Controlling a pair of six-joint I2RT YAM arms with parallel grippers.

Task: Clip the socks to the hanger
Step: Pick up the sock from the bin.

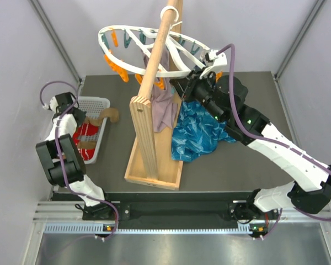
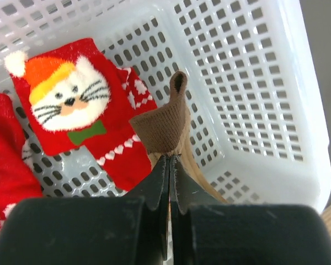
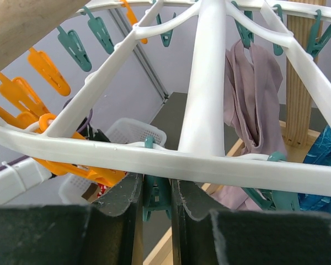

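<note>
In the white mesh basket (image 2: 254, 83) lie red socks (image 2: 71, 105) with a white cat pattern, and the top view shows the red socks (image 1: 85, 135) too. My left gripper (image 2: 170, 159) is shut on the tan-brown sock (image 2: 164, 124), which drapes over the basket's rim (image 1: 107, 115). The hanger (image 1: 127, 63) hangs from the wooden pole. Under its white rim (image 3: 154, 157), my right gripper (image 3: 156, 193) is shut on a teal peg (image 3: 156, 190). A dull mauve sock (image 3: 254, 99) dangles from the hanger (image 1: 164, 110).
The wooden pole stand (image 1: 154, 138) rises mid-table. A crumpled blue sheet (image 1: 201, 132) lies right of its base. The basket (image 1: 96, 102) sits at the table's left edge. Orange pegs (image 3: 44, 72) and teal pegs (image 3: 74, 47) hang around the ring.
</note>
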